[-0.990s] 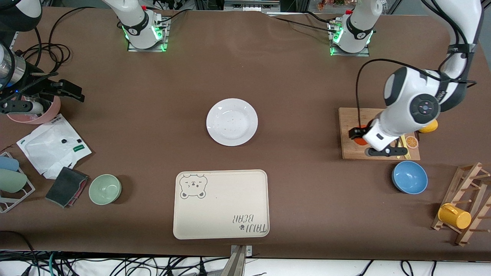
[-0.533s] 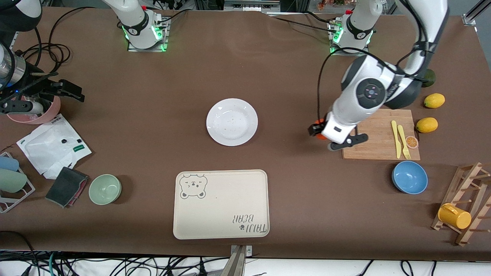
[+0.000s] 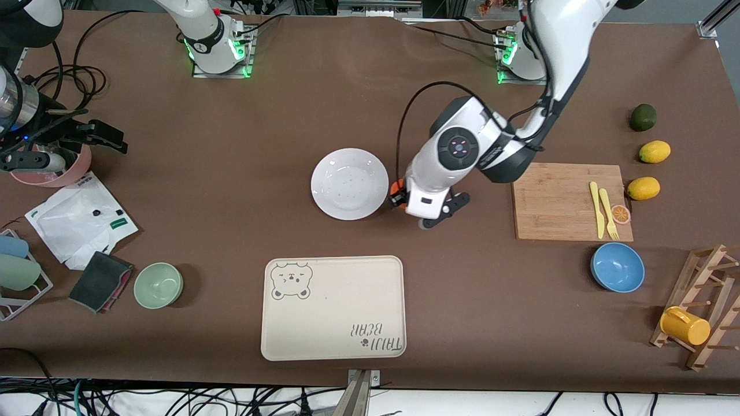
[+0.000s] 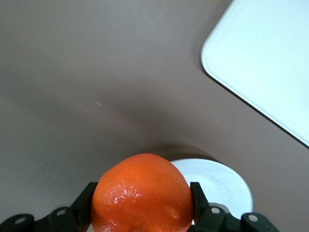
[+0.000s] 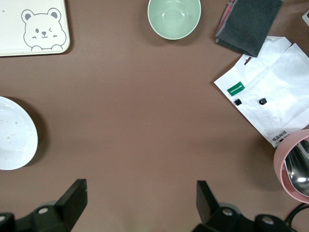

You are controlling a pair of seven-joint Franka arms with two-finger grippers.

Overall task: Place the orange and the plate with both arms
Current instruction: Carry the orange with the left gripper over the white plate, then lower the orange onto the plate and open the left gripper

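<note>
Left gripper (image 4: 142,212) clamps the orange (image 4: 142,193); right gripper (image 5: 140,203) spread wide.

A beige rectangular tray printed with a bear face (image 3: 333,308) lies nearest the front camera; a pale green bowl (image 3: 158,285) sits beside it toward the right arm's end, near a dark grey folded cloth (image 3: 100,281) and a white plastic packet (image 3: 81,222). Toward the left arm's end of the tray sit a blue bowl (image 3: 617,267) and, farther from the camera, a wooden cutting board (image 3: 558,200) bearing a yellow plastic knife and fork (image 3: 601,210); two yellow lemons (image 3: 643,188) lie beside it.
</note>
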